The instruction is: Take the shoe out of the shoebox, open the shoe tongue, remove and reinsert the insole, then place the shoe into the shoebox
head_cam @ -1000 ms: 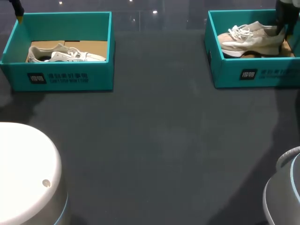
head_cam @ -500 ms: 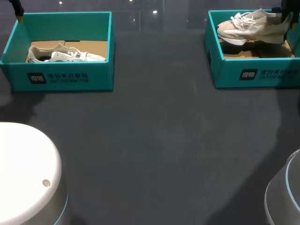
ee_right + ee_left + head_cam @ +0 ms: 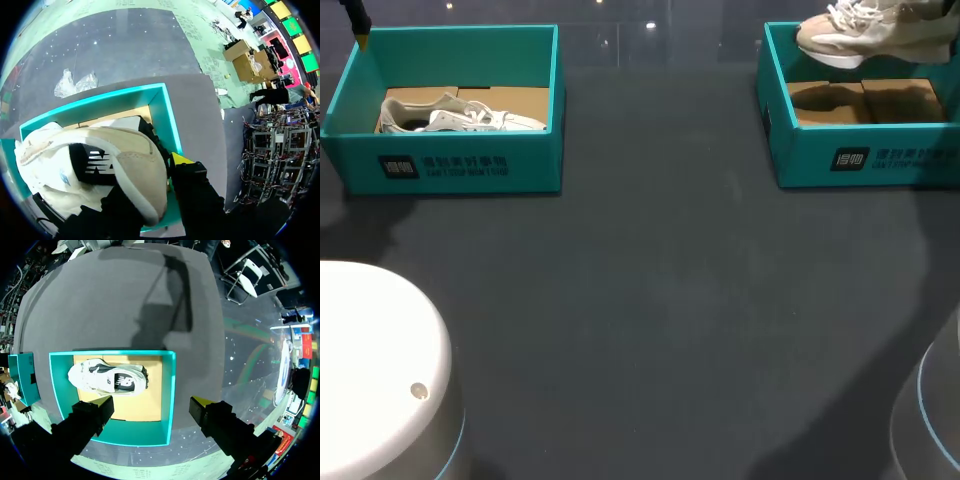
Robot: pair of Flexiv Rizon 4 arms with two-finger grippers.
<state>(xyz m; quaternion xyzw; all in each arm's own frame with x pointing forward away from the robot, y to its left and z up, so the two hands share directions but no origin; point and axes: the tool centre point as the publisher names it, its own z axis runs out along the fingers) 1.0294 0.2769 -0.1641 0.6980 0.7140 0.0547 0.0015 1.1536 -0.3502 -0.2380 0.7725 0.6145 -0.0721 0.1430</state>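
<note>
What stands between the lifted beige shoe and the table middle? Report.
Nothing visible does. The beige suede sneaker hangs above the teal cardboard shoebox, apparently higher than its walls; no object shows on the dark grey table beyond.

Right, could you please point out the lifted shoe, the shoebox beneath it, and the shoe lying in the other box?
lifted shoe (image 3: 880, 35), head view, on its beige side panel.
right shoebox (image 3: 805, 155), head view, on its teal front wall.
white shoe (image 3: 460, 118), head view, on its upper near the laces.
</note>
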